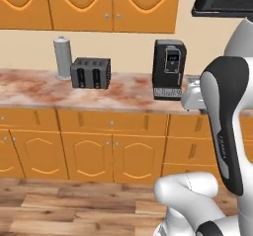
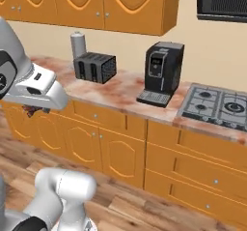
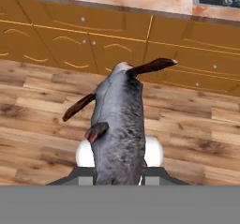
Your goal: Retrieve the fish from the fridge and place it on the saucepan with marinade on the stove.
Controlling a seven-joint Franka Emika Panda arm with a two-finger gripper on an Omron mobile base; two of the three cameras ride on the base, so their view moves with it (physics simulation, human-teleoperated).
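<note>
Grey fish sat clamped in the shut gripper, carried clear of the counter toward the stove at two o'clock.

A long bench with a mottled reddish-and-cream top runs across the picture, with orange cupboards below it and more orange cupboards on the wall above. On the bench a grey cylinder stands upright near the back wall, a dark toaster sits just beside it to the right, and a black coffee machine stands further right, apart from the toaster. The white arm with its dark joint rises at the lower right over the wooden floor, and a dark appliance hangs at the upper right corner.
</note>
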